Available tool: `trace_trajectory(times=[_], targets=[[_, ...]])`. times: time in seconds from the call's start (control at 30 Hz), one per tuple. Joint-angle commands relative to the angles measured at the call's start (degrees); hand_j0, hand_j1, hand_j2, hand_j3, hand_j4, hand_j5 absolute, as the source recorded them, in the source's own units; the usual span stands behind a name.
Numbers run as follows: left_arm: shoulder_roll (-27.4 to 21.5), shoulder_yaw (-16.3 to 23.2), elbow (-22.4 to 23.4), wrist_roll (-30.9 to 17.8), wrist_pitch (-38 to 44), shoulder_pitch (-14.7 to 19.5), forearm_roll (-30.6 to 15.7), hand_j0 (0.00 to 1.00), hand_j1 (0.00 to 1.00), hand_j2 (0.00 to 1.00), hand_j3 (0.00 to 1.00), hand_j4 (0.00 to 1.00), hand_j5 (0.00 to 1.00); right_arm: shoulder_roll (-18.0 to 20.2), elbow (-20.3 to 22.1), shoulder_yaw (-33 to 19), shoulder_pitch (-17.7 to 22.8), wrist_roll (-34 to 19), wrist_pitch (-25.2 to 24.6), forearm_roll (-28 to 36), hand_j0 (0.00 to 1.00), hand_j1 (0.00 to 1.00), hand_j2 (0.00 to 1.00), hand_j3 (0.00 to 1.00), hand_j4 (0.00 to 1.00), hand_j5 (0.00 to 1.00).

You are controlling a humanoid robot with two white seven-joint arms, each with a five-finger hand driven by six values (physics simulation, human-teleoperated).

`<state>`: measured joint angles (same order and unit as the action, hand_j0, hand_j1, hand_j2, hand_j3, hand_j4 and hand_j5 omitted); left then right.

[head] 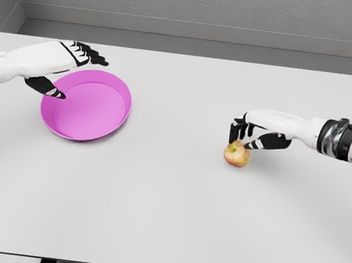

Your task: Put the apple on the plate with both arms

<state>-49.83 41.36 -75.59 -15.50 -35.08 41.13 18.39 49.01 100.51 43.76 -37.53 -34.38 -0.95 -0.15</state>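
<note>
Desk: smooth, matt, pale grey top, no grain or texture visible; soft shadows only.

Plate, at 10 o'clock: uniform pink, plastic-looking, smooth, faint satin sheen along the rim.

Apple, at 3 o'clock: mottled yellow-red skin, dull, no clear highlight.

Left hand and right hand: hard white shells, smooth and semi-gloss, with black joint segments. The right wrist carries a dark band with a metallic grey sheen.

Wall at 12 o'clock: grey, rough, concrete-like finish.
</note>
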Motion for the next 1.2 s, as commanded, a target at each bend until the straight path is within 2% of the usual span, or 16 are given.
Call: trace_trajectory(times=[0.0,0.03,0.07,0.1,0.17,0.23,0.3,0.53,0.6,0.63,0.73,0.77,0.97,1.0,1.1,1.17], targets=[[-0.1,-0.1,0.0,0.0,0.1,0.0,-0.4,1.00,1.00,1.00,1.00,1.00,1.00,-2.2,0.0,0.3,-0.3,0.0,2.6,0.2,0.41,0.41,0.41,0.41,0.41,0.41],[-0.1,-0.1,0.0,0.0,0.1,0.0,-0.4,1.00,1.00,1.00,1.00,1.00,1.00,-3.9,0.0,0.4,-1.7,-0.2,3.5,0.3,0.40,0.40,0.40,0.40,0.40,0.40],[-0.1,-0.1,0.0,0.0,0.1,0.0,-0.4,1.00,1.00,1.00,1.00,1.00,1.00,-4.1,0.0,0.3,-2.2,-0.2,5.3,0.3,0.46,0.46,0.46,0.46,0.46,0.46],[-0.1,-0.1,0.0,0.0,0.1,0.0,-0.4,1.00,1.00,1.00,1.00,1.00,1.00,-3.0,0.0,-0.9,-2.3,-0.1,6.3,0.4,1.00,1.00,1.00,1.00,1.00,1.00],[-0.1,-0.1,0.0,0.0,0.1,0.0,-0.4,1.00,1.00,1.00,1.00,1.00,1.00,3.0,-0.5,-6.2,-1.0,0.0,6.4,0.5,1.00,1.00,1.00,1.00,1.00,1.00],[-0.1,-0.1,0.0,0.0,0.1,0.0,-0.4,1.00,1.00,1.00,1.00,1.00,1.00,7.4,-1.5,-18.1,8.2,0.1,6.4,0.5,1.00,1.00,1.00,1.00,1.00,1.00],[-0.1,-0.1,0.0,0.0,0.1,0.0,-0.5,1.00,1.00,1.00,1.00,1.00,1.00,9.1,-1.5,-22.4,11.5,0.2,6.4,0.5,1.00,1.00,1.00,1.00,1.00,1.00],[0.8,-0.1,-2.0,-0.1,0.1,0.1,-0.4,1.00,1.00,1.00,1.00,1.00,1.00,9.1,-1.2,-22.3,12.1,0.2,6.5,0.5,1.00,1.00,1.00,1.00,1.00,1.00],[1.2,-0.1,-9.7,-0.1,0.1,0.4,0.6,1.00,1.00,1.00,1.00,1.00,1.00,8.7,-1.4,-22.1,13.3,0.2,6.4,0.4,1.00,1.00,1.00,1.00,1.00,1.00],[4.1,0.3,-12.5,-0.1,0.1,0.6,2.2,1.00,1.00,1.00,1.00,1.00,1.00,9.0,-1.7,-20.6,14.8,0.2,6.4,0.5,1.00,1.00,1.00,1.00,1.00,1.00],[9.1,2.4,-16.9,-0.1,0.1,3.4,4.8,1.00,1.00,1.00,1.00,1.00,1.00,9.1,-3.5,-21.0,14.7,0.2,6.7,0.3,1.00,1.00,1.00,1.00,1.00,1.00],[11.8,4.9,-17.7,-0.1,0.1,5.4,7.3,1.00,1.00,1.00,1.00,1.00,1.00,9.2,-3.8,-21.0,14.7,0.1,6.5,0.3,1.00,1.00,1.00,1.00,1.00,1.00],[22.4,19.5,-16.0,-1.0,0.1,13.7,7.7,1.00,1.00,1.00,1.00,1.00,1.00,10.7,-6.3,-24.1,14.8,0.1,6.7,0.2,1.00,1.00,1.00,1.00,1.00,1.00],[25.2,21.7,-14.1,-3.6,0.1,15.4,7.7,1.00,1.00,1.00,1.00,1.00,1.00,10.5,-6.3,-24.1,14.7,0.1,6.7,0.2,1.00,1.00,1.00,1.00,1.00,1.00],[28.9,25.0,-10.9,-5.2,0.1,17.7,7.6,1.00,1.00,1.00,1.00,1.00,1.00,9.8,-5.7,-23.6,14.7,0.1,10.4,0.1,1.00,1.00,1.00,1.00,1.00,1.00],[32.0,26.0,-6.5,-7.1,0.1,18.5,7.5,1.00,1.00,1.00,1.00,1.00,1.00,8.9,-5.7,-23.5,14.6,0.0,12.2,0.1,1.00,1.00,1.00,1.00,1.00,1.00]])
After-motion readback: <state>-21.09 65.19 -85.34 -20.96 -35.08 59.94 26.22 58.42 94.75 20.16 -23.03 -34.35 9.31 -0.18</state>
